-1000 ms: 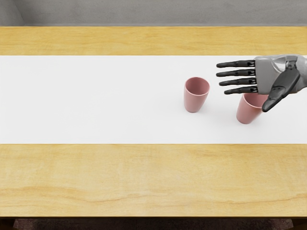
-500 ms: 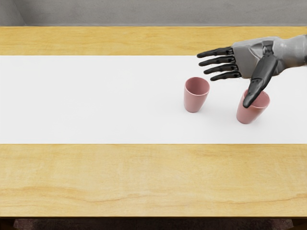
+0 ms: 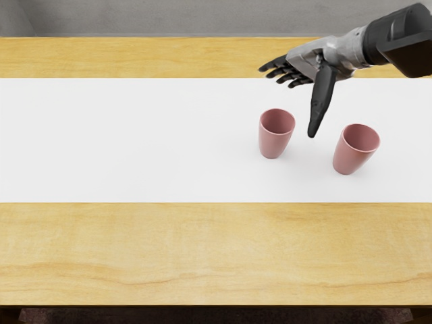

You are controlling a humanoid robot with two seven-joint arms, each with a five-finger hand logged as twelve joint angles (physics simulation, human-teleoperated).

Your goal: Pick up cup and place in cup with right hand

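My right hand (image 3: pixel 293 102) comes in from the upper right, its fingers spread and holding nothing. It is behind the two pink cups in the view, with the thumb pointing down toward the space between them. One pink cup (image 3: pixel 273 144) stands upright just in front of the fingers, apart from them. The other pink cup (image 3: pixel 350 159) stands upright farther right, below the forearm in the picture. The cups do not touch each other.
Both cups stand on a white strip (image 3: pixel 121 142) that runs across the wooden table (image 3: pixel 202 250). A grey wall (image 3: pixel 202 17) lies beyond the table's far edge.
My right hand has moved left and toward the back of the table, turning so its thumb points downward. The right cup, partly covered before, is now fully visible. Neither cup has moved.
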